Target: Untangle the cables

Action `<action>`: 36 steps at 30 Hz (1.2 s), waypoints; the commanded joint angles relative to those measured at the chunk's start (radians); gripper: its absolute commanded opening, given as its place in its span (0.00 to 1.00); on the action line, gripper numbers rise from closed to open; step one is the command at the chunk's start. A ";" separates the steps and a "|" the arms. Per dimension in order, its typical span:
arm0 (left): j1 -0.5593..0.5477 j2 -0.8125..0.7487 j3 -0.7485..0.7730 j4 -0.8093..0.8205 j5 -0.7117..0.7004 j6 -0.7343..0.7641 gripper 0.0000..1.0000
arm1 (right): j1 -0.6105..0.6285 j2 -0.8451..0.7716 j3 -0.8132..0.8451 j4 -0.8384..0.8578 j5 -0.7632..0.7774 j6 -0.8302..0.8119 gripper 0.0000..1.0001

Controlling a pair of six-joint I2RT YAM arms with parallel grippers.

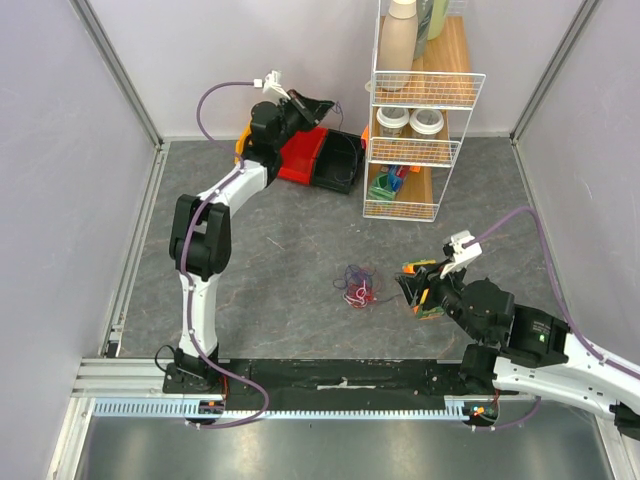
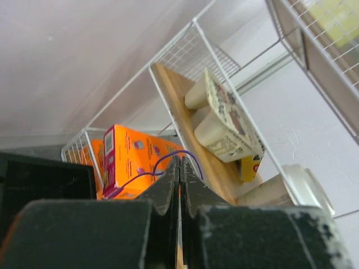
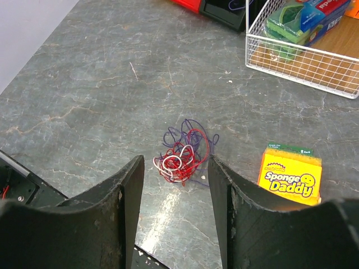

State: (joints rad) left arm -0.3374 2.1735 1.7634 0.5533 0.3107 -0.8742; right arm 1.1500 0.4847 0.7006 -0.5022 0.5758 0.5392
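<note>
By the counter's (image 1: pixel 280 260) near edge, right of middle, the right claw (image 3: pixel 175 162) hovers with jaws apart, aimed at the cables (image 3: pixel 182 150), a red, white and blue knot lying mid-counter. A sponge (image 3: pixel 290 176) sits just beside it. Closing on the whole clump would likely tighten the knot or lift it as one lump, and thin strands may slip free. At the far edge, above the bin (image 1: pixel 300 160), the left claw (image 2: pixel 179 168) is raised, jaws together, seemingly pinching a purple cable (image 2: pixel 134 178) that could slide out
</note>
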 commanded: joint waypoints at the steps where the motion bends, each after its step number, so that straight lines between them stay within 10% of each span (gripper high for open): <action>1: 0.024 0.017 0.116 0.017 0.022 -0.003 0.02 | 0.005 0.025 0.019 0.019 0.036 0.002 0.57; 20: 0.049 0.091 0.114 0.027 0.129 -0.094 0.02 | 0.005 0.054 -0.003 0.067 0.021 0.024 0.57; 30: -0.005 0.091 0.128 -0.280 0.019 0.130 0.02 | 0.005 0.058 0.019 0.045 0.062 0.025 0.57; 34: -0.006 0.068 0.127 -0.378 0.002 0.153 0.13 | 0.005 0.091 0.060 -0.011 0.082 0.030 0.57; 36: -0.005 0.034 0.105 -0.418 -0.034 0.162 0.34 | 0.005 0.097 0.086 -0.056 0.096 0.050 0.57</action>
State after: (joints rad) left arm -0.3477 2.2807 1.8530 0.2497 0.3412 -0.7841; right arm 1.1503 0.5659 0.7097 -0.4961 0.6159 0.5579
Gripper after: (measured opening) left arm 0.170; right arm 0.574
